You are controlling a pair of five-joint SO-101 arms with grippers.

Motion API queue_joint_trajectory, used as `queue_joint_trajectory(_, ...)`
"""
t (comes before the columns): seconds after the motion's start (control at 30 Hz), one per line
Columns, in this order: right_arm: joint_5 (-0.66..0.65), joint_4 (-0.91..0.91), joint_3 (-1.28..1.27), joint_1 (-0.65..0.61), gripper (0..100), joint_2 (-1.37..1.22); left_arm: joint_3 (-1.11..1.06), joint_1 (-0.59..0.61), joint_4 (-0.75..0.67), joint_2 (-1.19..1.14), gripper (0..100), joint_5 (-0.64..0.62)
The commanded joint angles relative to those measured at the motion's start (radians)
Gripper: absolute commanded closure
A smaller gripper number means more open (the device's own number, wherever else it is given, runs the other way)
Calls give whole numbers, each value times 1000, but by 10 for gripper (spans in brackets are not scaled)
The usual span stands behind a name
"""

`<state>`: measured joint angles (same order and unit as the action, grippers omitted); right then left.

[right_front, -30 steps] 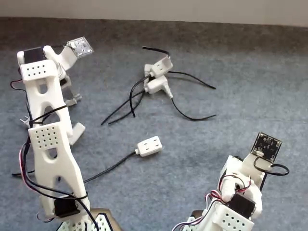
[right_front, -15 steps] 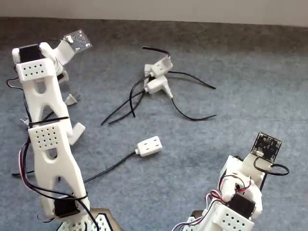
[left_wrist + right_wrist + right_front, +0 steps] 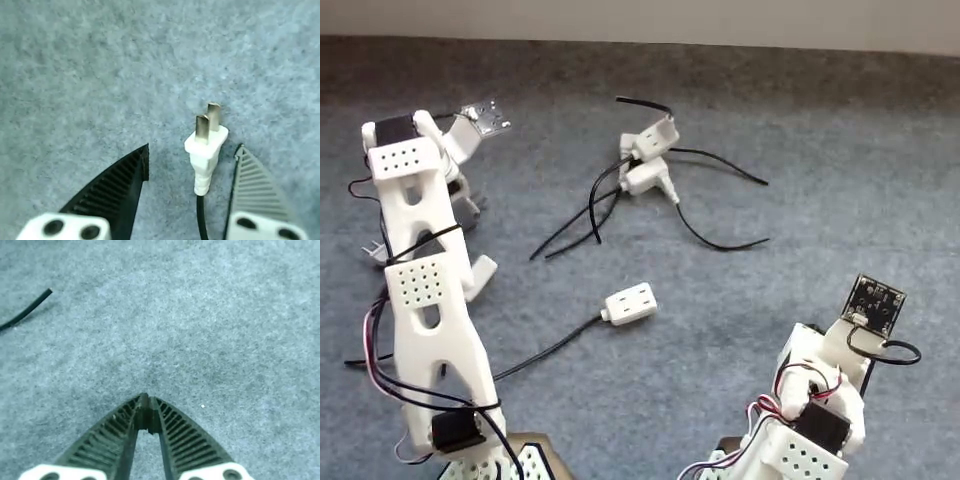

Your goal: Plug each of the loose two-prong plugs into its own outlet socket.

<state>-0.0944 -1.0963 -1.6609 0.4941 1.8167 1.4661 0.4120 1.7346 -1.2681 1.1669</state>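
Left gripper [image 3: 192, 148]: jaws apart, low over the grey table [image 3: 840, 170], straddling a white two-prong plug [image 3: 206, 145]. The plug lies flat between the jaws and nearer the grey one, maybe touching it, can't tell. Prongs point away from the wrist and the black cord [image 3: 201, 220] runs back under it. Not gripped yet.

Landmark is the outlet block [image 3: 630, 303], white, lying loose mid-table with its own cord [image 3: 545, 352] trailing toward the left arm [image 3: 420, 290]. That arm stands well apart from the block, out on its cord side, so the plug under it is also well apart from the block.

Right gripper [image 3: 148, 405]: jaws together on nothing, over bare table. The right arm [image 3: 820, 400] is parked on the block's other side, near the base and apart from the block.

Beyond the block, away from the arms, are two more white cord ends [image 3: 648, 158], touching, with black leads tangled around them. Can't tell which is plug and which is socket.

Handling, judged:
- The plug is light hard plastic and a bit slick. The cord is limp but will drag.
- Take hold across the flat sides of the body, just behind the prongs. Avoid the prongs, which bend, and the cord, which lets the plug swivel.
- The outlet block is light and unanchored, so it will likely slide when pushed. It probably needs the right gripper to brace it.
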Motion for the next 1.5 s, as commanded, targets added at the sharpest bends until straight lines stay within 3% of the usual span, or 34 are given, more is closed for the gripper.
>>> queue_joint_trajectory(0.0, 8, 22, -59, 1, 988, 15, 12, 25, 15, -4, 745, 6)
queue_joint_trajectory(0.23, 8, 22, -59, 1, 988, 15, 5, 5, 20, -25, 859, 0)
queue_joint_trajectory(0.67, 8, 22, -59, 1, 988, 15, 2, -48, 26, -27, 873, -9)
queue_joint_trajectory(0.83, 8, 22, -59, 1, 988, 15, -45, -94, 26, -21, 1000, -52)
queue_joint_trajectory(1.07, 8, 22, -59, 1, 988, 15, -53, -102, 26, -12, 995, -57)
queue_joint_trajectory(1.47, 8, 22, -59, -31, 988, 15, -62, -111, 28, 351, 995, -58)
